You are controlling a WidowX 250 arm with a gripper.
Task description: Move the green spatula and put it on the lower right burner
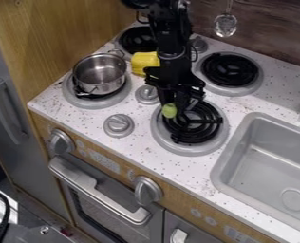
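Green spatula: a small, rounded piece of it sits right at the pincer, on the pot side, over the upper-left part of the burner below. Cannot tell how it continues behind the pincer.

Handling, by judgement: toy plastic, probably light and fairly stiff, smooth enough to slip or swivel if pinched near one end. Best hold is on the shaft, close to the balance point. Little risk of breakage; more chance of it rolling or skidding on the burner's raised coils. Wants setting down low and flat, not dropping.

Arm: comes in from the top edge, hangs nearly straight down, its lower end above the burner's upper part. Pincer's state: cannot tell whether wide, narrow or gripping the spatula.

Around the pincer: metal pot off to its left in view, sink to its lower right, speckled countertop beneath all.
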